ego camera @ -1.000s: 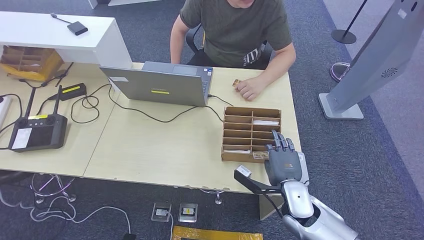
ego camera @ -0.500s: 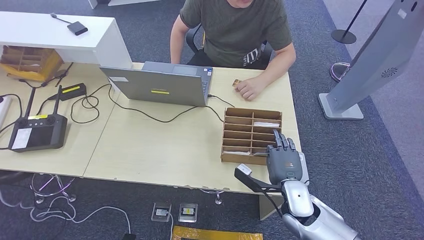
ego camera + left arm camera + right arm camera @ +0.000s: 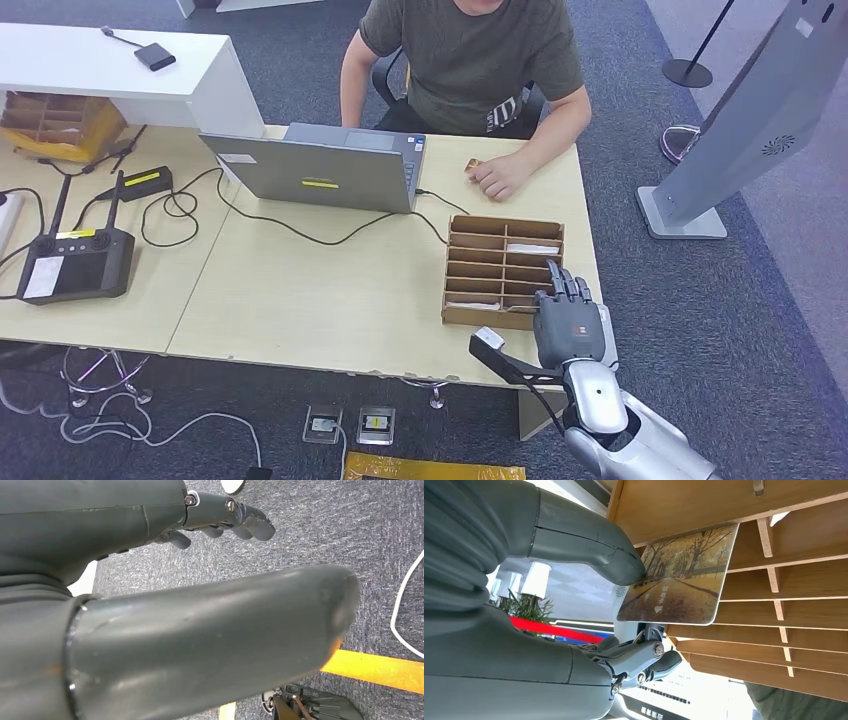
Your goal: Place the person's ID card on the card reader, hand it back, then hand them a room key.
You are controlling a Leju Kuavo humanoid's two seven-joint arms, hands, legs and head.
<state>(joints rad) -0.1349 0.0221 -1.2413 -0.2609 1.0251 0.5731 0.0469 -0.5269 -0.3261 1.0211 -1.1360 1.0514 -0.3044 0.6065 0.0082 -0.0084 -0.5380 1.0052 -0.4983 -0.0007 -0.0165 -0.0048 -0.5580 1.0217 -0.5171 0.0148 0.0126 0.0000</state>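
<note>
As my right hand (image 3: 570,325) settles lower over the slotted wooden organiser (image 3: 503,268), its thumb touches the autumn-avenue printed room key card (image 3: 681,582), ready for gripping; my left hand (image 3: 165,580) hangs open.

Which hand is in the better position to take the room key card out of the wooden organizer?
The right hand. It is already at the wooden organizer, its thumb touching the room key card. The left hand hangs over the carpet, away from the table.

My right hand (image 3: 568,322) rests over the near right corner of the wooden slotted tray (image 3: 503,268), fingers pointing away from me, while beyond the tray the seated person's hand (image 3: 497,178) lies on the table (image 3: 300,300) touching a small brown object (image 3: 472,165), right of the laptop (image 3: 325,167).
</note>
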